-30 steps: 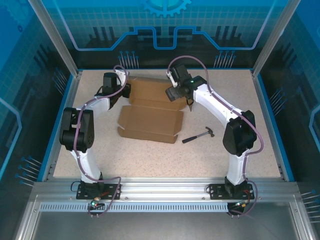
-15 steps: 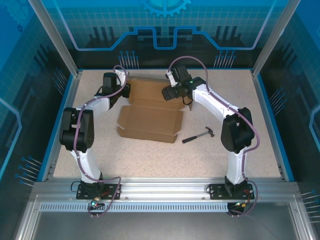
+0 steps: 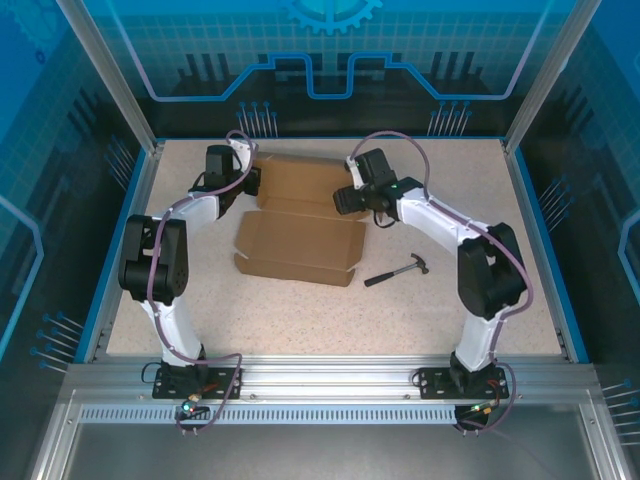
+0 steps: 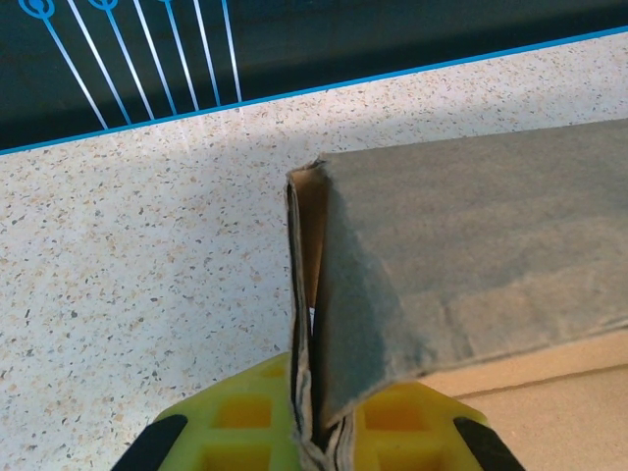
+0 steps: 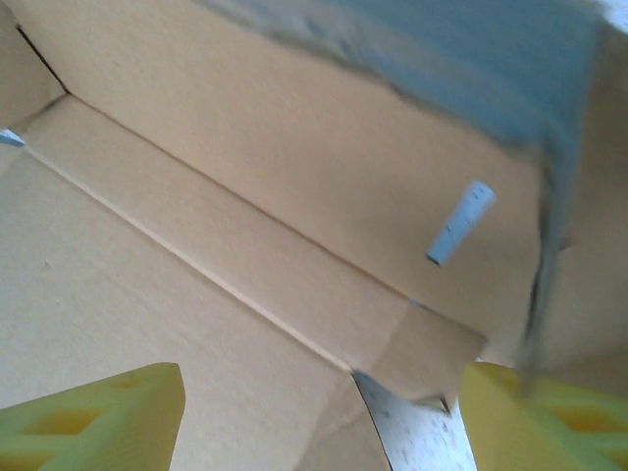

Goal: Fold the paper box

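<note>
While the paper box (image 3: pixel 300 245) sits half-formed near the middle of the tabletop (image 3: pixel 300 320), a little toward 12 o'clock, both arms reach in over its far half. Its broad brown panel spreads toward 6 o'clock, and a shorter section lies behind it toward 12 o'clock. The left claw (image 3: pixel 250 182) is at the box's 10 o'clock corner, clamped narrow on the cardboard. In the left wrist view its yellow fingers (image 4: pixel 235 427) press on a doubled side flap that rises on edge between them. The brown wall runs off toward 3 o'clock, and the speckled surface shows at 9 o'clock. The right claw (image 3: pixel 350 200) hangs at the box's 2 o'clock side with its jaws wide. In the right wrist view its two yellow fingertips (image 5: pixel 98 417) stand far apart at 7 and 5 o'clock of the picture, above a creased inner panel, with nothing gripped between them. That view is blurred along its upper right, so I cannot tell whether the 5 o'clock fingertip touches the wall beside it. A small hammer (image 3: pixel 397 270) lies on the tabletop at 4 o'clock of the box, just apart from its corner
</note>
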`<move>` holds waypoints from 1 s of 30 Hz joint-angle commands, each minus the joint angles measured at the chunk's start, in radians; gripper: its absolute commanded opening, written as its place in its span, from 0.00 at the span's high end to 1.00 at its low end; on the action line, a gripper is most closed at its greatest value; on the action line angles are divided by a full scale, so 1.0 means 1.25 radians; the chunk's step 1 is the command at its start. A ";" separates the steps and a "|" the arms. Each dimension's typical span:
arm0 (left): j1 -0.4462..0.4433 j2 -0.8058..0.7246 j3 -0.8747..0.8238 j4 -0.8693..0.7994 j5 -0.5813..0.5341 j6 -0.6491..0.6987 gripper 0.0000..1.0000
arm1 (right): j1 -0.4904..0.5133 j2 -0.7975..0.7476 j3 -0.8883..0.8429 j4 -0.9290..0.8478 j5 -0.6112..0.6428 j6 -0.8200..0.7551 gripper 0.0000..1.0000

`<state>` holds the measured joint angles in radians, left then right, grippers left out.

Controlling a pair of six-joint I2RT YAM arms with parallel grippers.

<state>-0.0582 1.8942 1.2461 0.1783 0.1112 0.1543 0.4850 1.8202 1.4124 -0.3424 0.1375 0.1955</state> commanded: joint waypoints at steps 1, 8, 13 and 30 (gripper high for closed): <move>-0.002 -0.029 -0.003 -0.008 0.000 -0.027 1.00 | 0.008 -0.060 -0.071 0.050 0.057 0.035 0.24; -0.003 -0.029 -0.001 -0.008 0.003 -0.034 1.00 | 0.039 -0.031 -0.165 0.160 0.110 0.114 0.23; -0.003 -0.033 -0.001 -0.009 0.004 -0.034 1.00 | 0.037 -0.006 -0.210 0.246 0.140 0.160 0.22; -0.003 -0.034 -0.001 -0.009 0.008 -0.030 1.00 | -0.002 0.096 -0.192 0.351 0.091 0.192 0.19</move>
<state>-0.0582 1.8931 1.2461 0.1761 0.1089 0.1295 0.4973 1.9266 1.1603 0.0101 0.2981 0.4301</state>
